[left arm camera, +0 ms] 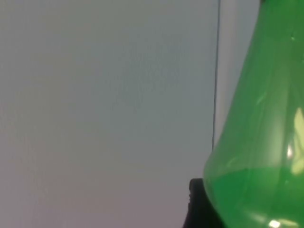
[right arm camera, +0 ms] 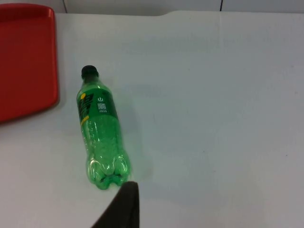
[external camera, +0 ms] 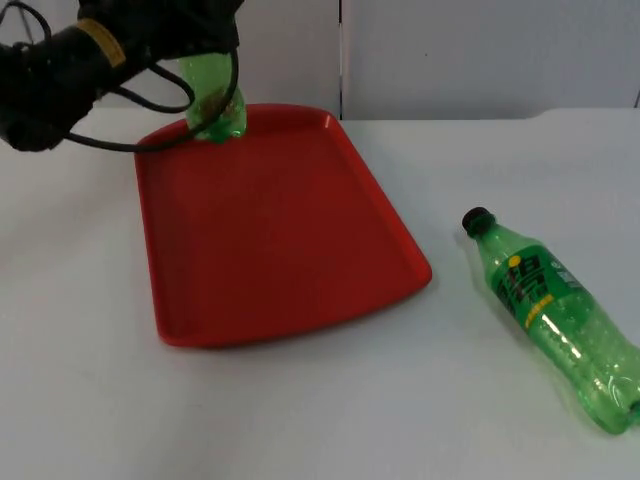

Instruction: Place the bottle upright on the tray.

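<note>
A red tray (external camera: 285, 240) lies on the white table, left of centre. Over its far left corner my left gripper (external camera: 196, 47) is shut on the upper part of a green bottle (external camera: 216, 104), which hangs nearly upright with its base at the tray's rim. I cannot tell whether the base touches the tray. The left wrist view has that bottle (left arm camera: 259, 156) close up against a black fingertip (left arm camera: 195, 205). A second green bottle (external camera: 555, 315) with a black cap lies on its side on the table to the right. The right wrist view looks down on this lying bottle (right arm camera: 99, 128), with a black fingertip (right arm camera: 122, 209) just beyond its base.
The grey partition wall (external camera: 480, 50) rises behind the table's far edge. A corner of the tray (right arm camera: 26, 57) appears in the right wrist view, beside the lying bottle's cap. Bare white table (external camera: 330, 420) stretches in front of the tray.
</note>
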Available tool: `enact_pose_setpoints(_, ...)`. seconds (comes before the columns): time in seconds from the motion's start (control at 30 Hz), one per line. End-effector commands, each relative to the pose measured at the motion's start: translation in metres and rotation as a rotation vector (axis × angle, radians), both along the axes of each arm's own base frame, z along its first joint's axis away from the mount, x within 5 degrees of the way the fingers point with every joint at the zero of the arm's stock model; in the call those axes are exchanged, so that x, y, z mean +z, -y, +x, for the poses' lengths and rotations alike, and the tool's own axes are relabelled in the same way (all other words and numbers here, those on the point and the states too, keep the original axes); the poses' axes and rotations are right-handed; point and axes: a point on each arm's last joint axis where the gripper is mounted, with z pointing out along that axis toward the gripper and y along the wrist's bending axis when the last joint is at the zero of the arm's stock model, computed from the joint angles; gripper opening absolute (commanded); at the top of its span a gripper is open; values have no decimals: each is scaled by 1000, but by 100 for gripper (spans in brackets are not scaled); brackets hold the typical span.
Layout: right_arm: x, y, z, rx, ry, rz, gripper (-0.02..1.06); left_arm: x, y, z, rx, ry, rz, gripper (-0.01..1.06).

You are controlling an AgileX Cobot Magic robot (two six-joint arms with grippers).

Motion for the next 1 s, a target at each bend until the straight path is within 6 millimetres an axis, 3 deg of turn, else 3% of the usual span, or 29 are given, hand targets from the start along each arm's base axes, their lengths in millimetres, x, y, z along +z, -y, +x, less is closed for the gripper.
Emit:
enact_pose_setpoints(0.0,1,0,0,-6,11,-5,105,-4,-1,4,4,25,-31,0)
enact_pose_setpoints(0.37,1,0,0,-6,11,-5,105,-57,-7,10,82,-55,-68,0)
enact_pose_setpoints(0.67,1,0,0,-6,11,-5,105,-59,-4,8,44,-46,-47,0)
enact_pose_setpoints(0.77,1,0,0,-6,11,-5,105,-59,-3,7,24,-45,-32,15)
enact_pose_setpoints(0.8,1,0,0,-6,11,-5,105,-59,-3,7,24,-45,-32,15)
enact_pose_setpoints(0.93,1,0,0,-6,11,-5,105,-58,0,6,-7,-24,-24,53)
enact_pose_setpoints(0.97,1,0,0,-6,11,-5,105,-58,0,6,-7,-24,-24,53)
